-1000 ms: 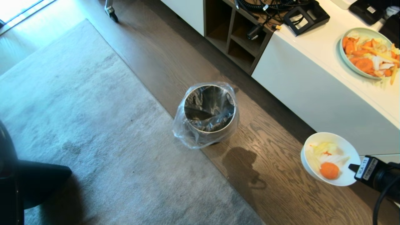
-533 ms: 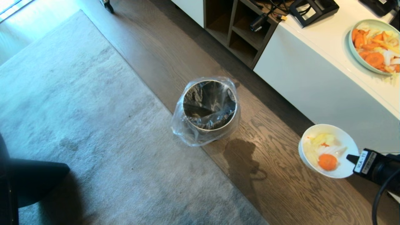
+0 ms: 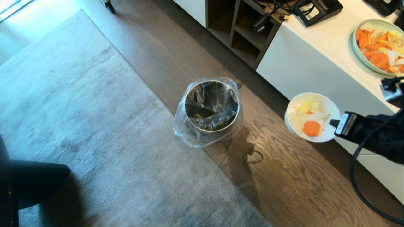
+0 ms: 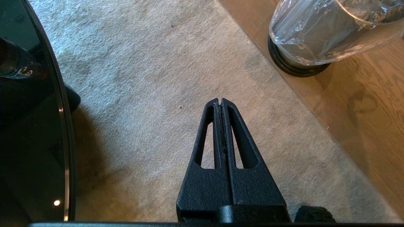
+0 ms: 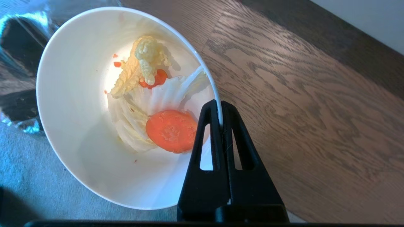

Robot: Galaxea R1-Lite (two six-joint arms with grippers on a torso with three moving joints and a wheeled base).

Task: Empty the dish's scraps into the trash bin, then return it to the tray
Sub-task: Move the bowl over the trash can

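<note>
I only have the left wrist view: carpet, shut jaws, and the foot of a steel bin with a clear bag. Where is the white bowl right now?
Observer: The glossy white round bowl is in the air over the wooden floor, on the robot's right of the brushed-steel trash bin, not above its opening.
Operator: Is it held properly?
Observer: The right gripper is shut on the bowl's rim, one finger inside and one outside.
Operator: Anything spilled yet?
Observer: No. The pale cabbage scraps and round orange carrot slice lie inside the bowl.
Operator: Is the bin ready?
Observer: Its clear plastic liner is folded over the rim, and the mouth is open.
</note>
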